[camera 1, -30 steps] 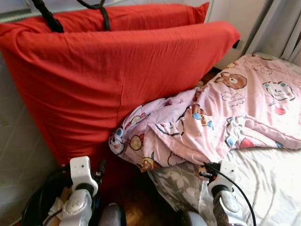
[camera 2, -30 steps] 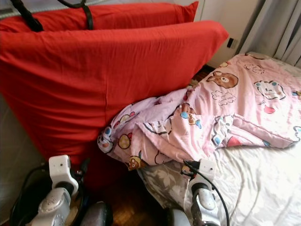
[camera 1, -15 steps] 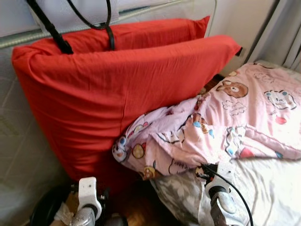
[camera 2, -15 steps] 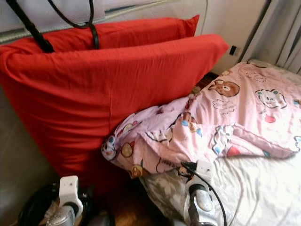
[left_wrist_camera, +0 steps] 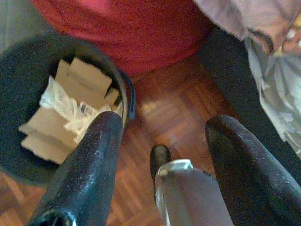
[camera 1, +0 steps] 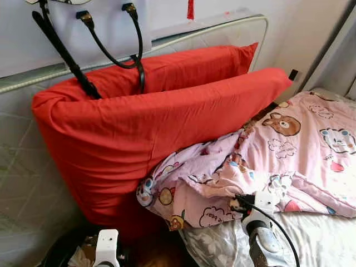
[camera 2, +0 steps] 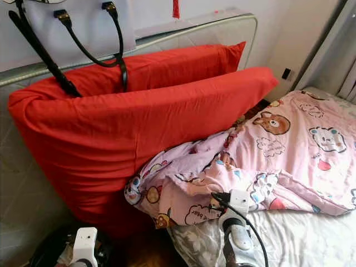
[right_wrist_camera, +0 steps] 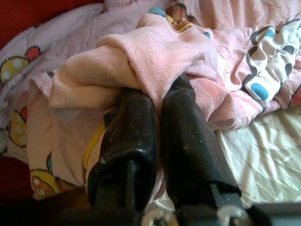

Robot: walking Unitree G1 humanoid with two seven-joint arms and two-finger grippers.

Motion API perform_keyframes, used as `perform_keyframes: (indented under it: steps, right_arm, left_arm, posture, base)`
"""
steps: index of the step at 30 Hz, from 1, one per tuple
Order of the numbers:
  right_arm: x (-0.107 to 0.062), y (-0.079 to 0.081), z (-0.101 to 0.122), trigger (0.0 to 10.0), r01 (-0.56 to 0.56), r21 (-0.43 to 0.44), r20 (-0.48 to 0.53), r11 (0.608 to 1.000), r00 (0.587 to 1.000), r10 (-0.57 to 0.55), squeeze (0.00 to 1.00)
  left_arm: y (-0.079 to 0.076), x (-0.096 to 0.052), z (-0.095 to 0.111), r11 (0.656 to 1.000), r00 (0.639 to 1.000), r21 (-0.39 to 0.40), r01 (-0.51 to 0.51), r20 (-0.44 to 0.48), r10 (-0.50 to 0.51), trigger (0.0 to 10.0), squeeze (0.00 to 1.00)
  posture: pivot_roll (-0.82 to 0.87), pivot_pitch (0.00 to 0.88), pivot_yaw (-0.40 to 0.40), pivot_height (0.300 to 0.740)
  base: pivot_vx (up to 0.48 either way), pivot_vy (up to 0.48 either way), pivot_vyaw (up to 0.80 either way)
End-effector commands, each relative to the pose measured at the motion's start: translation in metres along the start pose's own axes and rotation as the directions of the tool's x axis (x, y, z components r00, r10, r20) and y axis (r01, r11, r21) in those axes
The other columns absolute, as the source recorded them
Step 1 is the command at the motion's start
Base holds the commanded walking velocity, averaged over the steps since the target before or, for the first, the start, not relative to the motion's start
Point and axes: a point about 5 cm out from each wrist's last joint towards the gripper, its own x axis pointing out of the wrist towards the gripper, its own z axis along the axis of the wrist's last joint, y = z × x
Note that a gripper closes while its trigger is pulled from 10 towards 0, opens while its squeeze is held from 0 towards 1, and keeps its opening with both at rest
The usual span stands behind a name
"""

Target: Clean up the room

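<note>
Right wrist view shows the right gripper (right_wrist_camera: 157, 94) closest of all, its two black fingers (right_wrist_camera: 129, 136) pressed nearly together with a fold of the pink blanket (right_wrist_camera: 160, 52) pinched between them; the fingertips themselves are buried under the cloth. From the head views the same gripper (camera 1: 250, 201) sits at the near edge of the blanket (camera 1: 289, 150), and its fingers are hidden by the white wrist housing and a black cable. The blanket, printed with bears and other cartoon animals, lies bunched on the bed, with one rumpled corner hanging off the mattress edge toward the floor and its far side cut off by the frame. Beneath it a pale sheet (camera 1: 328, 233) covers the mattress.

The left gripper (left_wrist_camera: 162, 136) hangs low over the wooden floor (left_wrist_camera: 178, 113), its fingers spread wide apart and holding nothing. Between them a grey, blurred part of the robot's own leg with a dark tip blocks part of the floor. Just beside one finger stands a dark bin (left_wrist_camera: 28, 61) holding flattened cardboard and crumpled white plastic; its near rim is cut off. In the left eye view only the white top of the left wrist (camera 1: 107, 247) shows at the bottom edge.

Farther back, one large folded red cushion stands leaning against a padded grey headboard (camera 1: 22, 161), the blanket's corner touching the cushion's front. Black straps (camera 1: 83, 55) of a white bag hang down into the fold of the cushion; the bag's body is cropped at the top.
</note>
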Motion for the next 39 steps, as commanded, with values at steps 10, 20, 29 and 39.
perform_keyframes:
  steps: [10,20,29,39]
  right_arm:
    - [-0.002,0.002,-0.006,10.0,-0.004,-0.009,-0.017,1.0,1.0,0.004,0.0]
    - [-0.005,-0.004,-0.011,10.0,0.008,-0.007,-0.047,1.0,0.999,-0.008,0.0]
    - [-0.007,-0.008,-0.018,10.0,0.017,-0.003,-0.085,1.0,0.996,-0.017,0.0]
    - [-0.007,-0.01,-0.019,10.0,0.027,-0.005,-0.113,1.0,0.993,-0.027,0.0]
  left_arm:
    - [0.0,-0.003,-0.014,1.0,0.999,-0.017,-0.02,-0.051,0.019,10.0,0.0]
    - [0.001,-0.005,-0.018,0.999,0.998,-0.026,-0.03,-0.063,0.029,10.0,0.0]
    - [-0.001,-0.006,-0.021,0.999,0.997,-0.036,-0.03,-0.067,0.028,10.0,0.0]
    - [-0.003,-0.006,-0.022,0.999,0.997,-0.039,-0.028,-0.071,0.025,10.0,0.0]
  posture:
    - [0.04,0.0,-0.065,0.74]
    - [0.03,0.004,-0.064,0.74]
    - [0.03,0.009,-0.068,0.74]
    - [0.03,0.011,-0.074,0.74]
  base:
    - [0.0,0.0,0.0]
    - [-0.234,0.0,0.0]
    - [-0.254,0.0,0.0]
    - [-0.259,0.0,0.0]
